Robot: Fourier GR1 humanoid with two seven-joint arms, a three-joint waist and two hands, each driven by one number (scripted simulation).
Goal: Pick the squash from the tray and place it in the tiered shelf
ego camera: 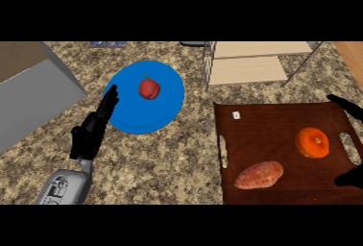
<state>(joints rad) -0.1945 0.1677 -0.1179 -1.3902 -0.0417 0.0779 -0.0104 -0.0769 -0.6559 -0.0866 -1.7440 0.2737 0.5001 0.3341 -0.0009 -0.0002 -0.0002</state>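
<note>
The squash, round and orange, lies on the right part of the dark brown tray. Only black fingers of my right hand show at the right edge, with another part of it lower down by the tray's right rim; it is spread open and holds nothing, just right of the squash. The tiered shelf, light wood boards in a wire frame, stands behind the tray. My left hand stretches over the counter with straight fingers, its tips at the left rim of a blue plate.
A pinkish sweet potato lies on the tray's front part. A red pepper sits on the blue plate. A grey box-shaped block fills the left side of the speckled counter.
</note>
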